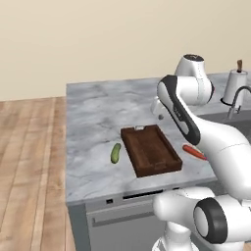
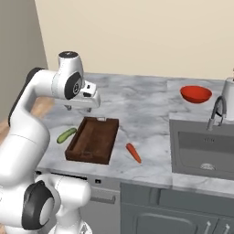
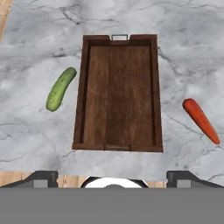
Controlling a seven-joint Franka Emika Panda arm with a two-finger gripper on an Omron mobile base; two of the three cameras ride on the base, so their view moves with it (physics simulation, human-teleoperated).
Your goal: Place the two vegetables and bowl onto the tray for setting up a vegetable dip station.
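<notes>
Fingers (image 3: 113, 177) spread wide, empty, hovering above tray (image 3: 118, 144). Tray empty, near bench (image 1: 88, 112) front edge. Cucumber (image 3: 60, 88) just beside one long side, carrot (image 3: 200, 120) near other. Bowl (image 2: 195, 93) well apart, near sink (image 2: 201, 146). Likely next: descend on one vegetable, fingers across its narrow width, grip mid-length.

Arm bent high, hand (image 3: 113, 177) open, pointing down.

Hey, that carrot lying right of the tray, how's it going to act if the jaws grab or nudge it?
The carrot looks rigid, so probably won't droop. Round and tapered, a nudge would likely roll it in a curve on the smooth counter.
</notes>
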